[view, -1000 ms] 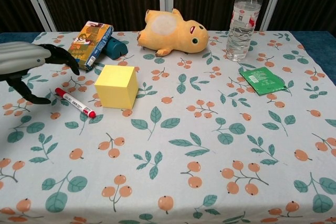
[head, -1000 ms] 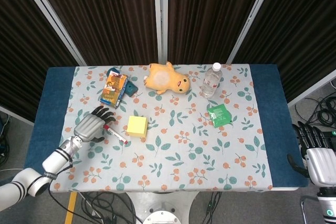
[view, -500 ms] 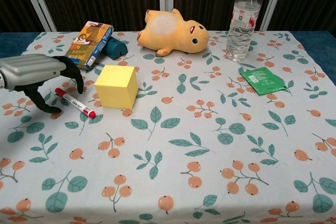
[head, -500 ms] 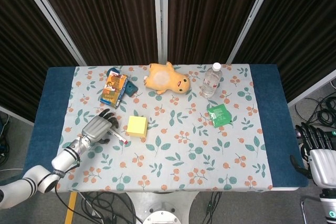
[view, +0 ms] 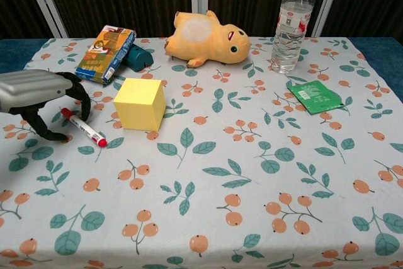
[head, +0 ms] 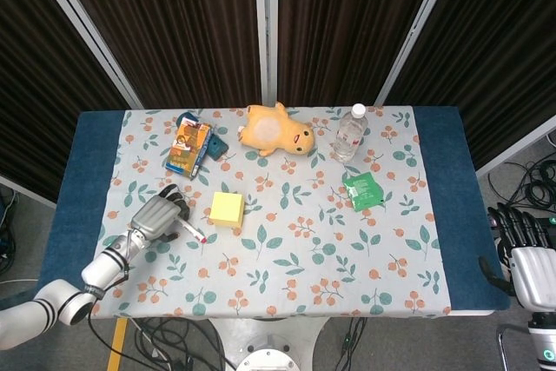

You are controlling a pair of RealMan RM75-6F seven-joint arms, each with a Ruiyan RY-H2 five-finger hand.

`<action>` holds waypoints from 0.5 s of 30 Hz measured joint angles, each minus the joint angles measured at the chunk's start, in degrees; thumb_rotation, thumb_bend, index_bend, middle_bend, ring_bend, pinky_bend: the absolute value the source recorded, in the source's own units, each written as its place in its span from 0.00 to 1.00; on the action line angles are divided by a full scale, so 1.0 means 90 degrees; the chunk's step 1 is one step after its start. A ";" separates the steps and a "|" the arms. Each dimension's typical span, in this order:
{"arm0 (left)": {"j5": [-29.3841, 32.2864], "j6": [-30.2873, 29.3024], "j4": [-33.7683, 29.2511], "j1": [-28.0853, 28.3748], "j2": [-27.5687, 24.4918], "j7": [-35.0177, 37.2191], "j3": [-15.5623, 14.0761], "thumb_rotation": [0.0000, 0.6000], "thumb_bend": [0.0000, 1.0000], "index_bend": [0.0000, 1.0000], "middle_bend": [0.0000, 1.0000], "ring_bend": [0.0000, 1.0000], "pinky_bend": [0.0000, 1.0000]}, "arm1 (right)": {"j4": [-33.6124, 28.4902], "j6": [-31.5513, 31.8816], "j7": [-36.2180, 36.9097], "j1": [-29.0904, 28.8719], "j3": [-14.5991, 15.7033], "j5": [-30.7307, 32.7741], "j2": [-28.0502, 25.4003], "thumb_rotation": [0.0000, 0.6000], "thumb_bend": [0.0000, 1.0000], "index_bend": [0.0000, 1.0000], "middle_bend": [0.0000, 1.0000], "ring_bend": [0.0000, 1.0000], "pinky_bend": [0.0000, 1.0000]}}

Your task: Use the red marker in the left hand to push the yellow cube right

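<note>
Chest view, left hand over red marker

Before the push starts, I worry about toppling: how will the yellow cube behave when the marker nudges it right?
The yellow cube sits flat on the tablecloth with a broad base, so it will probably slide rather than tip. It looks light, so a low push should suffice. The red marker is thin, so an off-centre contact may turn it.
</note>
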State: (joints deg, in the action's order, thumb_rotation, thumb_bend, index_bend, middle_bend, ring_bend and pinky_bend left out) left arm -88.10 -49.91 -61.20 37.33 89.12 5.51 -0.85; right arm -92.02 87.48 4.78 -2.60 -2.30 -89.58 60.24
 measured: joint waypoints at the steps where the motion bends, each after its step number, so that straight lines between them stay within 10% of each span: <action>1: 0.0014 -0.0003 0.0010 0.0005 0.0021 -0.0004 0.0009 1.00 0.28 0.49 0.46 0.22 0.09 | -0.0001 0.0003 -0.0003 0.0003 0.0002 0.0000 0.0001 1.00 0.25 0.00 0.04 0.00 0.00; 15: 0.0113 -0.0069 0.0491 0.0106 0.0397 -0.0040 0.0069 1.00 0.32 0.56 0.53 0.28 0.10 | 0.0014 -0.0011 -0.0004 0.0028 -0.0001 0.0061 0.0000 1.00 0.25 0.00 0.04 0.00 0.00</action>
State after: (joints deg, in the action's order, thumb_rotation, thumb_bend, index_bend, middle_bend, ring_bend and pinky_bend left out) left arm -87.09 -50.53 -56.78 38.29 92.69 5.15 -0.22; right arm -91.89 87.37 4.75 -2.35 -2.31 -89.03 60.24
